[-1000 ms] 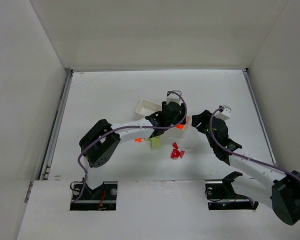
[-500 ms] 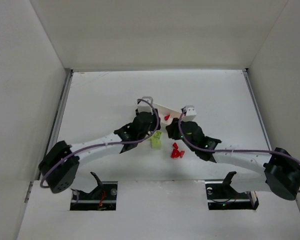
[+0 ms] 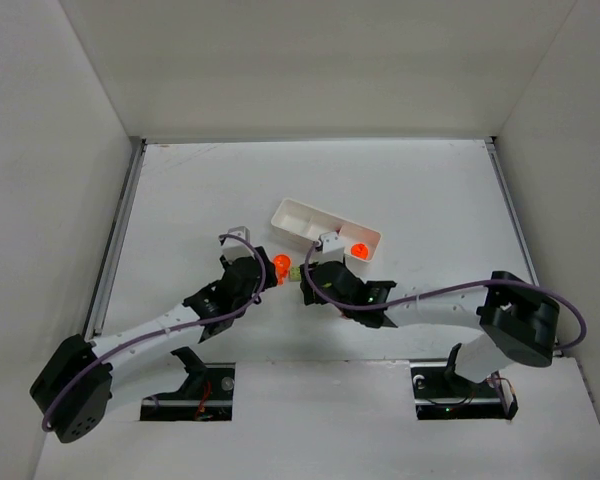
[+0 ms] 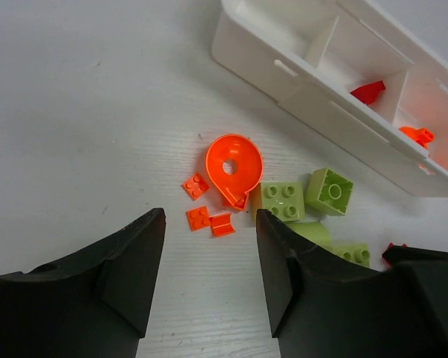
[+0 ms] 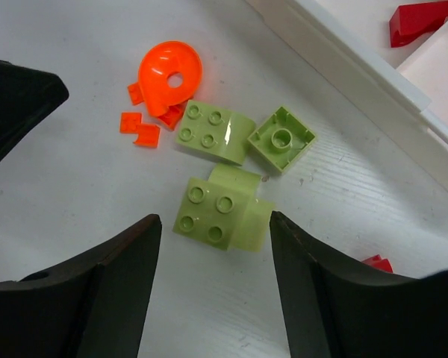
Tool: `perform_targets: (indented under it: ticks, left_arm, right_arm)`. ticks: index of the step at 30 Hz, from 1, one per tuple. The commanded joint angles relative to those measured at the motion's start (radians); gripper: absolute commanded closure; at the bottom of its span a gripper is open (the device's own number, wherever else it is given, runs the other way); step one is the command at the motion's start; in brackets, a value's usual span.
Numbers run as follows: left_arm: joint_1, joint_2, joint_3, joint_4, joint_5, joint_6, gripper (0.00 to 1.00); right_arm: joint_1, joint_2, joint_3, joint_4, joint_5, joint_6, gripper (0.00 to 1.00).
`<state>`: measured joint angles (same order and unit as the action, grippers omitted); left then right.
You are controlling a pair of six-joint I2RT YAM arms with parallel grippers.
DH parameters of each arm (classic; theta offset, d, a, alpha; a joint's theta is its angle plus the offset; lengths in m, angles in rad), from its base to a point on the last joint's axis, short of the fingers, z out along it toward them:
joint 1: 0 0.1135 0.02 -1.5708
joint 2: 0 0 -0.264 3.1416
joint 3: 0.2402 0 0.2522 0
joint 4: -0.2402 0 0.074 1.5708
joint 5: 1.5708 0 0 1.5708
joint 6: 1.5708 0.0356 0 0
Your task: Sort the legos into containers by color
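We show both pincers spread and empty. The yellow-green block [image 5: 218, 207] lies loose just ahead of the right gripper [image 5: 212, 224], in line with its gap, beside the tray [image 5: 343, 67]. The left gripper [image 4: 210, 218] faces the orange rounded piece [image 4: 234, 160].

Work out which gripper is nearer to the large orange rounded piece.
Left. The left gripper has the orange rounded piece just ahead of it; the right gripper is farther off, with the yellow-green blocks between it and the piece.
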<state>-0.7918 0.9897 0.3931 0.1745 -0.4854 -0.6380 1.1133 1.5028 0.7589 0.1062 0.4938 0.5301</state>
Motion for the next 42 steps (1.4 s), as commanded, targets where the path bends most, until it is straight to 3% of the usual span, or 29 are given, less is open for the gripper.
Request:
perform_targets:
  ticks: [1,9,13,15,18,22,31,36,42]
  left_arm:
    - [0.009,-0.045,-0.023,0.017,0.011,-0.037,0.5]
    - [-0.008,-0.1,-0.071,0.008,0.044,-0.055,0.49]
    - [-0.008,-0.12,-0.086,-0.007,0.051,-0.078,0.48]
    - [-0.01,-0.125,-0.094,0.002,0.054,-0.091,0.48]
    - [-0.008,-0.132,-0.094,0.013,0.07,-0.111,0.46]
    - [-0.017,-0.183,-0.091,0.043,0.097,-0.141,0.41]
    - [-0.074,-0.356,-0.131,0.235,0.125,-0.307,0.3]
    - [-0.117,-0.341,-0.158,0.361,0.111,-0.258,0.3]
    - [-0.162,-0.258,-0.203,0.656,0.097,-0.014,0.27]
  right_arm:
    - [0.013,0.036,0.077,-0.019,0.041,0.03,0.36]
    - [-0.003,0.123,0.129,-0.048,0.034,0.051,0.52]
    - [-0.005,0.129,0.143,-0.111,0.04,0.068,0.53]
    - [-0.008,0.114,0.125,-0.106,0.043,0.073,0.69]
    - [-0.023,0.035,0.082,-0.089,0.043,0.117,0.77]
    - [-0.072,-0.116,0.033,-0.036,0.0,0.125,0.78]
    - [-0.264,-0.306,-0.047,0.171,-0.343,0.33,0.78]
    - [-0.315,-0.297,-0.05,0.239,-0.463,0.447,0.78]
    - [-0.393,-0.291,-0.076,0.326,-0.626,0.626,0.78]
